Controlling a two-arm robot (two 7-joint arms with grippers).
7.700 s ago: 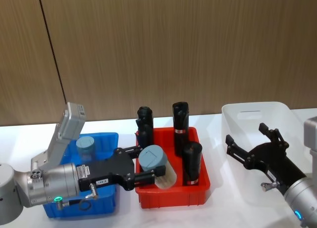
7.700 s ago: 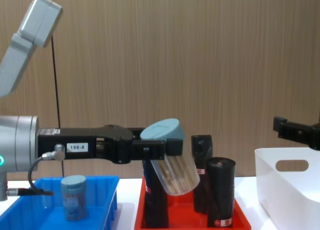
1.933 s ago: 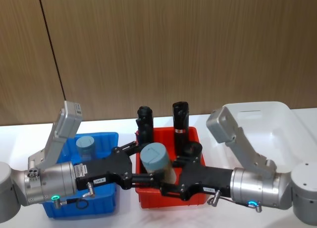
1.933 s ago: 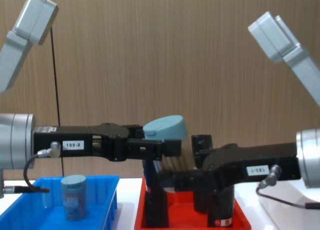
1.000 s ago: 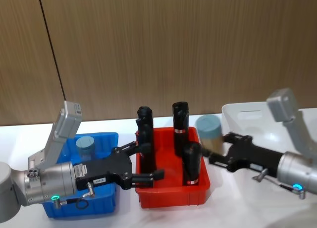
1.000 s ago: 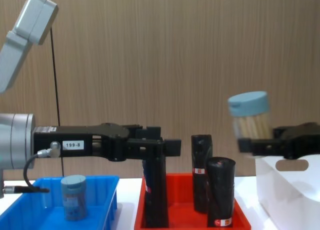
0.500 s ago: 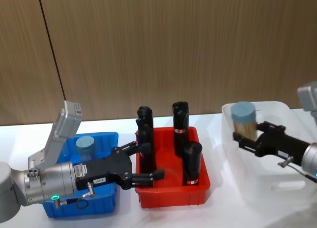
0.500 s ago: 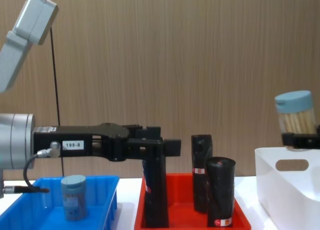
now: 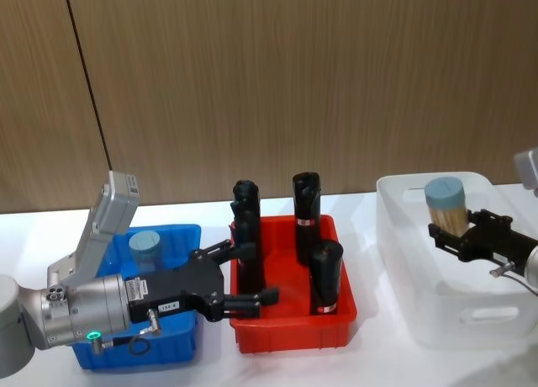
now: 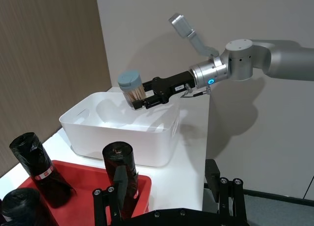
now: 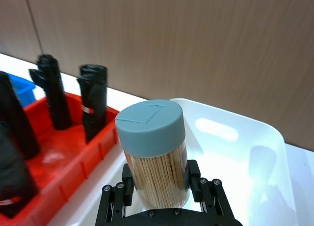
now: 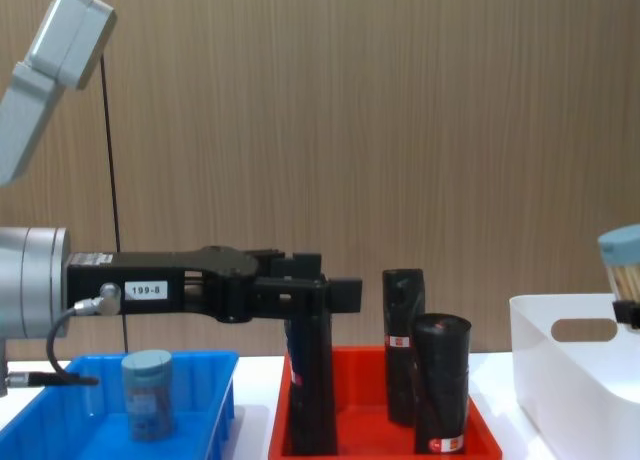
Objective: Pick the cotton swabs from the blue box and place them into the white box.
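My right gripper (image 9: pixel 451 227) is shut on a jar of cotton swabs (image 9: pixel 445 204), a clear jar with a pale blue lid, held upright over the white box (image 9: pixel 471 313). The right wrist view shows the jar (image 11: pixel 153 152) clamped between the fingers (image 11: pixel 195 179) above the box's rim (image 11: pixel 235 119). In the chest view the jar (image 12: pixel 623 261) sits at the right edge over the box (image 12: pixel 560 380). A second jar (image 9: pixel 145 247) stands in the blue box (image 9: pixel 183 234). My left gripper (image 9: pixel 250 274) is open and empty over the red tray's left side.
A red tray (image 9: pixel 294 333) with several tall black rolls (image 9: pixel 326 276) stands between the two boxes. My left arm stretches over the blue box (image 12: pixel 190 358) toward the tray. Bare white table lies in front of the boxes.
My right gripper has carried the jar to the right, from the white box's left rim to above its middle. The left arm has not moved.
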